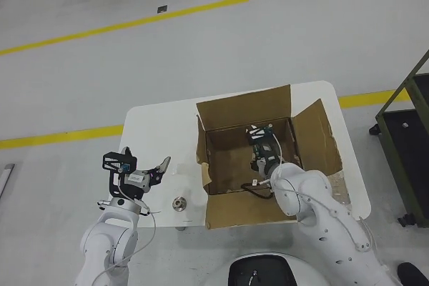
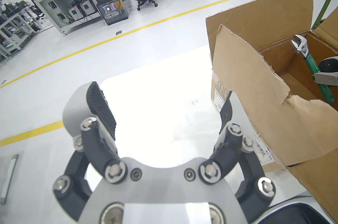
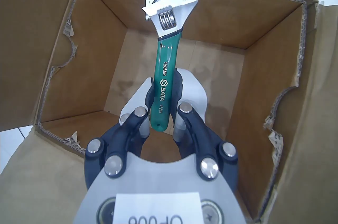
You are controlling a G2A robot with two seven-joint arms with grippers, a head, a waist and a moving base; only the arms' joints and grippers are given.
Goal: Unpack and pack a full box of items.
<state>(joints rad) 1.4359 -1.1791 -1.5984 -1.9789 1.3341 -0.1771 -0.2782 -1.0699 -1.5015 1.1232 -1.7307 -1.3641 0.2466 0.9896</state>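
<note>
Looking from the top: right gripper is down inside the open cardboard box, left gripper over the table beside it.

Left wrist: left gripper spread wide, empty. The wrench stands upright inside the box.

Right wrist: right gripper clamped on the wrench low on its green handle, head up.

Risk: heavy head and a grip near the handle's end, so it could pivot, slip, or snag a torn flap.
</note>
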